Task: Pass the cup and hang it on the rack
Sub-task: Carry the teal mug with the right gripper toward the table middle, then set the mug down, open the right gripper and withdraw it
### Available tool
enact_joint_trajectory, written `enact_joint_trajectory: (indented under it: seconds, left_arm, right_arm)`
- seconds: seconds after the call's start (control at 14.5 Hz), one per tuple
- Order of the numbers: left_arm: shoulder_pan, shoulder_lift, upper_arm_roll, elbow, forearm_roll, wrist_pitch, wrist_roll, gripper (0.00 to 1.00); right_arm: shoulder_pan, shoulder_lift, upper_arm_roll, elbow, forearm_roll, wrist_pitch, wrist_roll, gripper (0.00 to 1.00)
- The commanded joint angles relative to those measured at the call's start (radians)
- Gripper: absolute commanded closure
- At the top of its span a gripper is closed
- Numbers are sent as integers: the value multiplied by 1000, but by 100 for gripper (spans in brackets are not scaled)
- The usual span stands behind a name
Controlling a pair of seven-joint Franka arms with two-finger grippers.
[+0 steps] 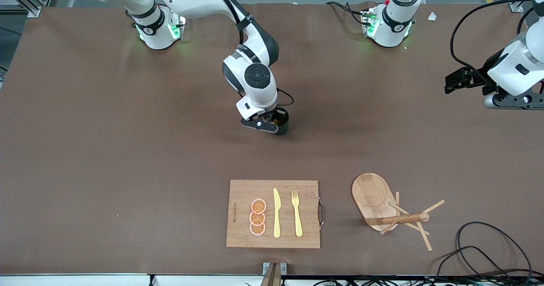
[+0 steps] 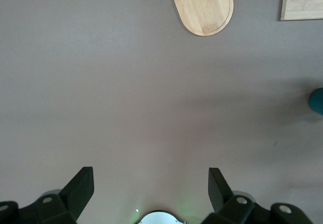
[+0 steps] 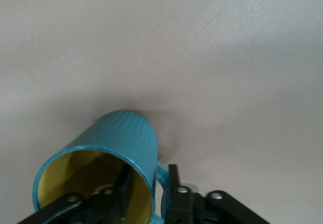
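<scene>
The cup, a ribbed teal cylinder with a yellowish inside, stands upright near the middle of the table, mouth up. The right gripper reaches down from its bent arm, one finger inside the rim and one outside, opening around the wall beside the handle. The left gripper waits with jaws spread, over bare table at its own end, and the wooden rack stands near the front edge.

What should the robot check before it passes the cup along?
1. Right pincer at the cup's rim, mid-table: ok.
2. Cup gripped firmly: not ok.
3. Left pincer open, waiting over bare table at its arm's end: ok.
4. Left pincer near enough to take the cup: not ok.
5. Rack standing upright: cannot tell.
6. Board apart from the rack: ok.
</scene>
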Motion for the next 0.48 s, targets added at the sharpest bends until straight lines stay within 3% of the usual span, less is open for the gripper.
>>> enact_joint_trajectory:
  seconds: [0.0, 0.41]
  left_arm:
    - [-4, 15, -3, 14, 7, -18, -7, 0]
    - [-18, 23, -6, 14, 7, -18, -52, 0]
  right_arm:
    - [-20, -23, -4, 14, 14, -44, -48, 0]
    - [-159, -202, -8, 37, 129, -289, -268, 0]
